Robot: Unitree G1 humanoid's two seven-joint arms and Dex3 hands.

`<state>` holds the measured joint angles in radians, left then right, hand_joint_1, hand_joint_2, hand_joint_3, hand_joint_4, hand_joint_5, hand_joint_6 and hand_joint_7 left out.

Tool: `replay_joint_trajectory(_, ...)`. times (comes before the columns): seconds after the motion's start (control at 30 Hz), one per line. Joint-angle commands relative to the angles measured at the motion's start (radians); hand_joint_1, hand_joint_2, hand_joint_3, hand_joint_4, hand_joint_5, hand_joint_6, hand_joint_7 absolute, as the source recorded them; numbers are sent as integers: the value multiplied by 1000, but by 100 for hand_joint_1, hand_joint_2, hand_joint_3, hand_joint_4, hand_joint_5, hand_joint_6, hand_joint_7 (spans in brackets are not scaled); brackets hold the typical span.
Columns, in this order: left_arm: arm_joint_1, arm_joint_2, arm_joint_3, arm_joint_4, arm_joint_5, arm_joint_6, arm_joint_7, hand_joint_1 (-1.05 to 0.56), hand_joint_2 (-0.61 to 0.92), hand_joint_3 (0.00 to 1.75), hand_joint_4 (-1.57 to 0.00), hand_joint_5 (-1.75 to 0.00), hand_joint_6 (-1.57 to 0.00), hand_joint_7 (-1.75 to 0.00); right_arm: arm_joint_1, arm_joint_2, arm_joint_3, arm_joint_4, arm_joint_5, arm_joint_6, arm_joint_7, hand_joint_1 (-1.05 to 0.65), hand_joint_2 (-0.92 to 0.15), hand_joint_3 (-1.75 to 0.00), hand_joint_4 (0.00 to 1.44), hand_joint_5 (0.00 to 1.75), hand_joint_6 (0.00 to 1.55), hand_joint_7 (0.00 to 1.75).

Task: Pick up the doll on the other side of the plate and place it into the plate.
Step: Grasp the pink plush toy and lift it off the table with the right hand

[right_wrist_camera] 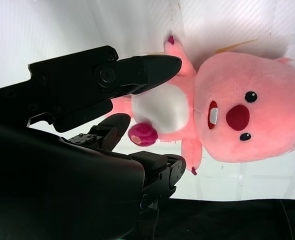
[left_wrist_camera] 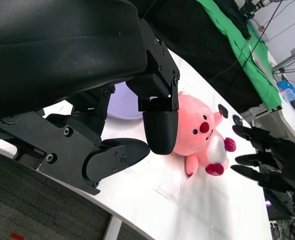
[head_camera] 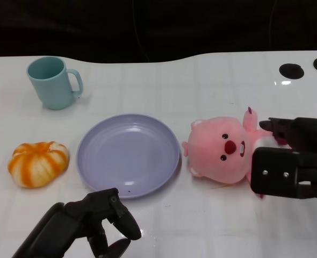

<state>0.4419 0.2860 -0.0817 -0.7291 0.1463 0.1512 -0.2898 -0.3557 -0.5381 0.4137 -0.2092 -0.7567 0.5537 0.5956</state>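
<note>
Pink doll (head_camera: pixel 223 150) lies on desk (head_camera: pixel 212 80) just right of plate (head_camera: pixel 127 154). Right hand (head_camera: pixel 290 158) at doll's body, fingers (right_wrist_camera: pixel 147 70) spread above it, no grip yet. Left hand (head_camera: pixel 88 223) near plate's near edge, fingers curled, holding nothing.

The doll (head_camera: pixel 224 151) is pink, with a white belly, a dark red nose, black eyes and magenta paws. The plate (head_camera: pixel 128 153) is plain lavender. The mug (head_camera: pixel 53 83) near the bench's far left corner is pale teal. The pumpkin-shaped toy (head_camera: pixel 38 163) by the left edge is striped orange and white. The bench (head_camera: pixel 201 86) is white; both hands, left (head_camera: pixel 102 220) and right (head_camera: pixel 293 158), are black.
</note>
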Motion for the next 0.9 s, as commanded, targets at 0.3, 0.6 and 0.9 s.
replay_joint_trajectory(0.3, 14, 14, 5, -4, -1, -13, -3, -20, 72, 79, -66, -165, -61, -129, -63, 89, 59, 159, -77, -70, -91, -82, -92, -26, 43, 26, 25, 4)
replay_joint_trajectory(0.6, 20, 21, 5, -16, 3, -7, -6, -22, 73, 78, -65, -167, -61, -130, -119, 162, 87, 306, -111, -51, -114, -80, -92, -27, 40, 24, 27, 4)
replay_joint_trajectory(0.9, 31, 21, 11, -25, -7, -7, -5, -20, 72, 80, -65, -164, -62, -130, -157, 173, 72, 418, -105, -61, -160, -80, -92, -28, 38, 23, 27, 3)
